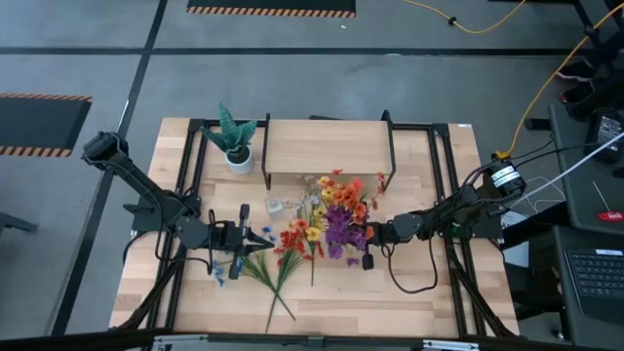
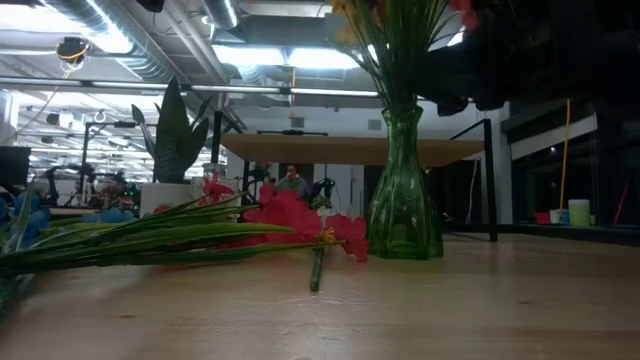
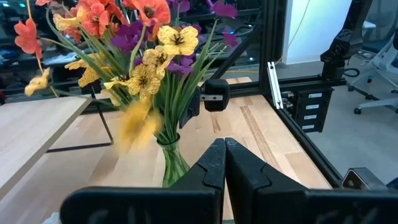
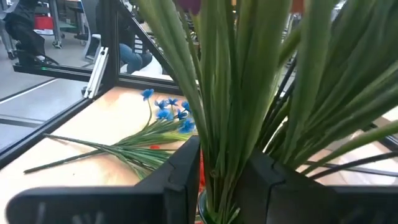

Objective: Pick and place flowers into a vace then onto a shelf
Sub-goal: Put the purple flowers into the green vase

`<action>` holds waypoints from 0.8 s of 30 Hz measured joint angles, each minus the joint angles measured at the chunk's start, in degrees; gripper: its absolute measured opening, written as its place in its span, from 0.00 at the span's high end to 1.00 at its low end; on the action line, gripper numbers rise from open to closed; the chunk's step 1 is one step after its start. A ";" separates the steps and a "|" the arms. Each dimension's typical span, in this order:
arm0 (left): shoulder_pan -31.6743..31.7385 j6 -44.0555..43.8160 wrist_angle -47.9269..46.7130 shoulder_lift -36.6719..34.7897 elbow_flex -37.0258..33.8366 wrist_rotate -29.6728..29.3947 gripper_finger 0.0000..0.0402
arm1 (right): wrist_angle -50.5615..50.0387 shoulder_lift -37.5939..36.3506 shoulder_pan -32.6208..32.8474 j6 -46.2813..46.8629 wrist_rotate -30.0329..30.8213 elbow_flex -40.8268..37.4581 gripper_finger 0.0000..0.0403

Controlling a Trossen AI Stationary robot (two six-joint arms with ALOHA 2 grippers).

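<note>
While the green glass vase (image 2: 404, 190) stands on the tabletop (image 1: 429, 302) in front of the shelf (image 1: 327, 146), already packed with yellow, orange and purple flowers (image 1: 336, 210), the right gripper (image 4: 217, 171) has its two fingers spread on either side of the bundled green stalks just above the vase mouth. They flank the stalks closely, but do not look clamped on them. The left gripper (image 3: 224, 165) waits well short of the vase, its fingers pressed together with nothing between them; the bouquet rises beyond its tips. More stems (image 1: 278, 263), red and blue, lie flat on the table, out past the right fingers and beside the left gripper.

The risk I see lies in the grip. If the right fingers close on stalks alone and lift, the flowers could slide out and leave the vase behind, or the tall, top-heavy vase could tip. Grasping the smooth glass too high may let it swing or slip on the way to the shelf board. The loose stems near the vase foot could also snag.
</note>
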 joint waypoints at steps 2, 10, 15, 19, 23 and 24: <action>0.00 0.00 0.00 0.00 0.00 0.00 0.99 | 0.11 0.00 0.00 -0.01 0.00 0.00 0.78; 0.00 0.00 0.00 0.00 0.00 0.00 0.99 | -1.03 -0.11 0.02 0.08 0.00 0.03 0.96; 0.00 0.00 0.00 -0.02 0.00 0.00 0.99 | -1.91 -0.19 0.02 0.31 0.00 0.12 0.96; 0.00 0.00 0.00 -0.02 0.00 0.00 0.99 | -3.60 -0.31 0.02 1.65 0.04 0.24 0.98; 0.00 0.00 0.00 -0.01 0.00 0.00 0.99 | -3.86 -0.31 0.02 1.54 0.02 0.26 0.98; 0.00 0.00 0.00 -0.01 0.00 0.00 0.99 | -4.15 -0.33 0.02 1.56 0.03 0.27 0.98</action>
